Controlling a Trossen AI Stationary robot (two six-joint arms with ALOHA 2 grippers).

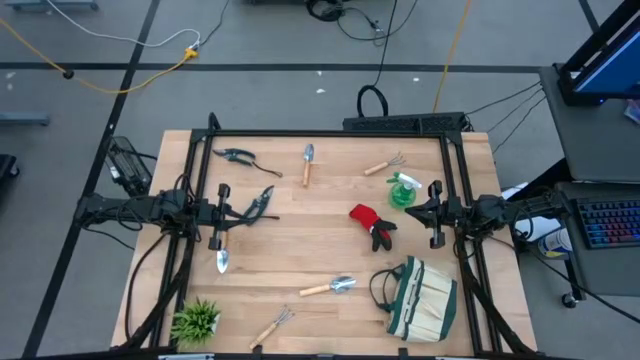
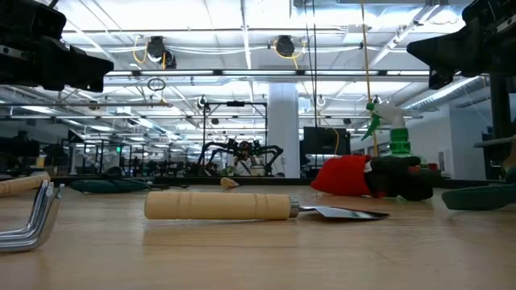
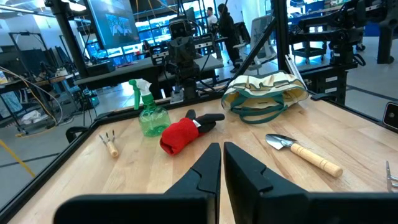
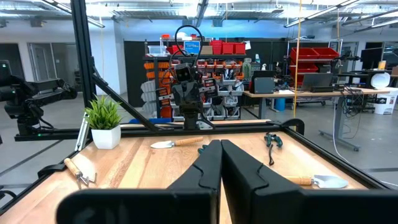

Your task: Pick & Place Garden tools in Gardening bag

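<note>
while both arms wait up high at the sides of the table (image 1: 320,215), no tool has been picked up yet. the gardening bag (image 1: 421,298) lies tipped on its side at one near corner, its mouth turned toward the middle, so i think tools could be slid or dropped in there.

the left gripper (image 3: 221,163) hangs over the far side of the table from the bag, with its fingers almost pressed together and nothing between them. the right gripper (image 4: 219,159) hangs just past the bag, by the table edge, fingers pressed tight together, holding nothing too.

closest to the bag is a trowel (image 1: 330,288), just beside its mouth. the red-and-black gloves (image 1: 372,225) lie a bit farther from the bag, and the green spray bottle (image 1: 403,190) stands past the gloves. a small rake (image 1: 383,165) lies beyond the bottle. another rake (image 1: 272,326) lies on the other side of the near trowel from the bag. well apart from the bag are two pruners (image 1: 236,156) (image 1: 257,204), and two more trowels (image 1: 308,163) (image 1: 222,250).

the potted plant (image 1: 196,321) sits at the other near corner from the bag; it is not a tool, so it should stay.

the tools are spread out with gaps, so a gripper can likely reach each one alone. i think the right gripper should open first and go for the gloves or the near trowel.
</note>
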